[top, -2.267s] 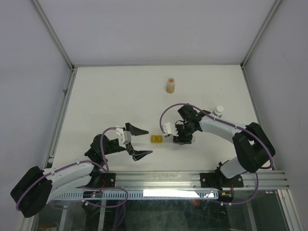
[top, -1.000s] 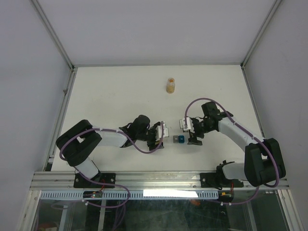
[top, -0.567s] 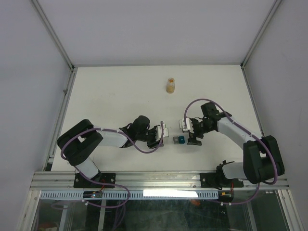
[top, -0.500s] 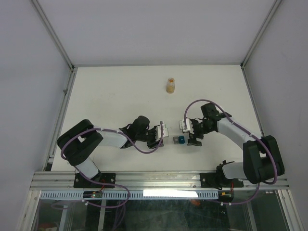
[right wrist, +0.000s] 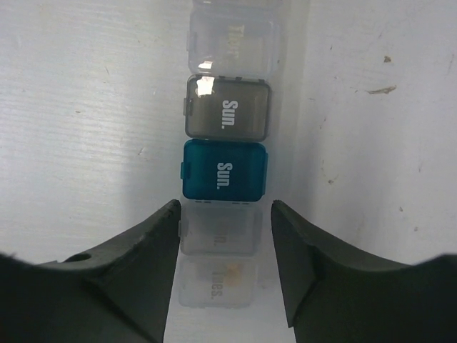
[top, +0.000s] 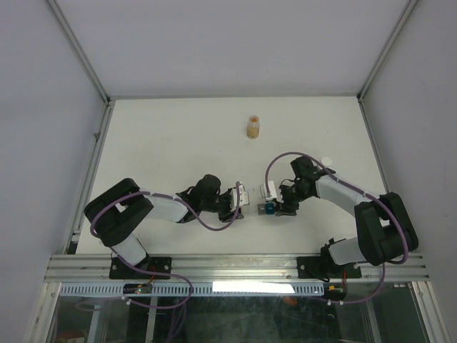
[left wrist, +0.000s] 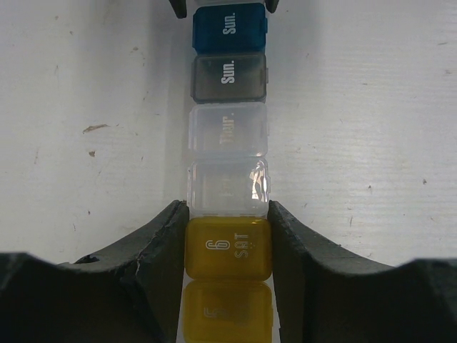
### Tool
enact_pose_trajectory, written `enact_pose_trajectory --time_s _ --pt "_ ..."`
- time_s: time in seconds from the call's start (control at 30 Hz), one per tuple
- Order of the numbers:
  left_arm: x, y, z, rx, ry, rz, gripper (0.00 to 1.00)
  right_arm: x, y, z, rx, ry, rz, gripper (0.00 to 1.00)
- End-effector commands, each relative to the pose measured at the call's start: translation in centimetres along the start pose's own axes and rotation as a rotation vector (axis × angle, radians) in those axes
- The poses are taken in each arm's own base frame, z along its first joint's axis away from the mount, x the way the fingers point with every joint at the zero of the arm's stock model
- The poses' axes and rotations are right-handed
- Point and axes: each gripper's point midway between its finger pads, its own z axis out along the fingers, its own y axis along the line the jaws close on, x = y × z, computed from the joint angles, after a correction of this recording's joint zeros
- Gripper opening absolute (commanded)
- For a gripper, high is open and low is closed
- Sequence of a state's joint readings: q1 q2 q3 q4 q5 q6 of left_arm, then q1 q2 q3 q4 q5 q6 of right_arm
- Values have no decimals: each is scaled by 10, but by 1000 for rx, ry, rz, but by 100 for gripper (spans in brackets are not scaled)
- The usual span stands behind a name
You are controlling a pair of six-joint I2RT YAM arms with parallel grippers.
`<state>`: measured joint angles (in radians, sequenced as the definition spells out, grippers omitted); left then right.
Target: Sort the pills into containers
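Observation:
The containers form a strip of small square compartments (top: 258,207) on the table between my two grippers. My left gripper (left wrist: 227,209) is shut on the yellow compartment (left wrist: 228,249) at its end; beyond it come two clear ones, a grey one (left wrist: 230,77) and a blue one (left wrist: 230,27). My right gripper (right wrist: 223,207) is open astride a clear compartment (right wrist: 220,230) just past the blue one (right wrist: 225,170), with a gap on one side. A faint tan-orange speck, possibly a pill (right wrist: 234,272), shows inside the clear end compartment (right wrist: 216,286).
A round clear vial (top: 253,127) with tan-orange contents stands at the back middle of the table. A white-capped bottle (top: 326,161) sits behind my right arm. Metal frame rails border the white table (top: 157,143) on the left, right and near sides.
My left gripper has closed onto the yellow end of the strip. My right gripper has shifted a little over the strip's other end and its jaws have widened slightly.

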<state>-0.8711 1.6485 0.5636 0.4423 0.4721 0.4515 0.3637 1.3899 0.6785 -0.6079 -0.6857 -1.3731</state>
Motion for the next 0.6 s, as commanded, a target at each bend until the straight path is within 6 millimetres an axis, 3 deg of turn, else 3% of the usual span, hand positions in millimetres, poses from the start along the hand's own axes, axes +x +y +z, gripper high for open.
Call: enact_pose_trajectory --time_s 0.0,0.3,0.57 --pt "-14 -2 -4 -9 -43 17 33 -5 -11 -2 18 8 -8 52" --pt "-14 -2 -5 -20 -39 31 25 -11 -9 -5 -21 -7 48 29" --pt "-12 -4 -5 -16 -22 49 17 -15 -5 -5 -99 -39 161 25"
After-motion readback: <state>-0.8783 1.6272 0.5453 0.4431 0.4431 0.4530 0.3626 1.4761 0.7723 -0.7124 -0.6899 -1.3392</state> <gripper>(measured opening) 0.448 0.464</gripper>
